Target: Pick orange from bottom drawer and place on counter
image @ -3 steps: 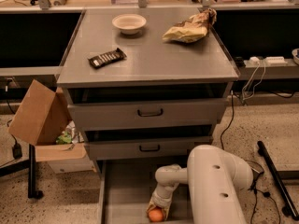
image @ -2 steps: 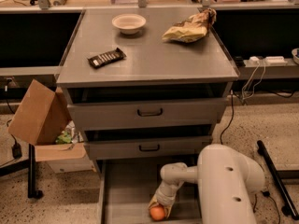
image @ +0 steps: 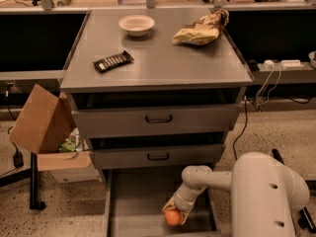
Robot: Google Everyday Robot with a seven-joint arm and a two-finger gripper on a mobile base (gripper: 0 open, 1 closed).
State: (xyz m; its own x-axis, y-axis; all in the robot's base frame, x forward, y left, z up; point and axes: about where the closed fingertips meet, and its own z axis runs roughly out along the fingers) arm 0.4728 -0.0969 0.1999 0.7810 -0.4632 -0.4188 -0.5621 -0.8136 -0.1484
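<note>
The robot's white arm [image: 247, 186] reaches down from the right into the long, flat-floored grey metal bottom drawer [image: 136, 204], which stands pulled out towards the near edge of the scene below two grey drawer fronts with black loop handles. Its hand [image: 174, 212] sits low in the near right part of that drawer, and looks to be pinching a small round smooth orange [image: 171, 218], which shows just under it, close to the drawer floor. I judge the grasp step made and the lift already begun. The next move calls for a further straight rise clear of the drawer's thin walls and the drawer fronts above, then a carry up and far to the broad flat grey metal tabletop [image: 163, 68]. There the free middle, between the dark wrapped bar [image: 113, 61] on the left and the crumpled tan bag [image: 200, 31] on the far right, seems the easiest spot.
</note>
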